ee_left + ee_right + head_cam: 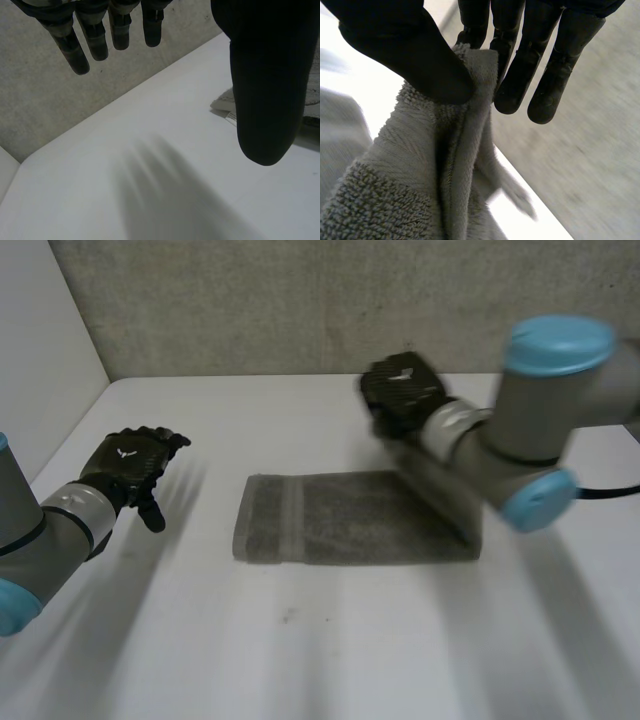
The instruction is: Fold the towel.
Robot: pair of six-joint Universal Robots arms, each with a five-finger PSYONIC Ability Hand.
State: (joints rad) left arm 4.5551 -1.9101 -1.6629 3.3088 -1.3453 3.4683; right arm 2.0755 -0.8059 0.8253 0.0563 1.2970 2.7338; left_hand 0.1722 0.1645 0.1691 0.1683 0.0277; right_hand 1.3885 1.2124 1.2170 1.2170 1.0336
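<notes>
Nearby, table (300, 660): white, with a small dark speck (287, 617) on its front part, on the near side of the towel.
left arm (40, 540): grey with a light-blue cap, coming in at the near left corner and angled over the table's left side.
left hand (130, 465): hovers above the table, well apart from the towel's left end. In its own wrist view the hand (265, 75) is released, with the fingers (80, 50) straight and slack and the thumb held wide of them over the white surface.
towel (350, 520): grey, lying as a long band across the middle of the table. A paler stripe (292, 518) crosses it near its left end. Its right end slopes up off the table toward the right hand. The left wrist view shows one end of it (222, 104) flat on the table just beside the thumb.
right arm (540, 420): grey with light-blue caps, reaching in over the towel's right end.
right hand (402, 390): raised over the far side of the table, beyond the towel. In its wrist view the hand (405, 45) grasps the towel (420, 175), the thumb pressing a hemmed edge against the fingers (515, 85). The cloth hangs down from that pinch. Whether the pinch is at the very corner cannot be told.
wall (300, 300): grey concrete behind the table, with a white panel (40, 330) at the far left.
</notes>
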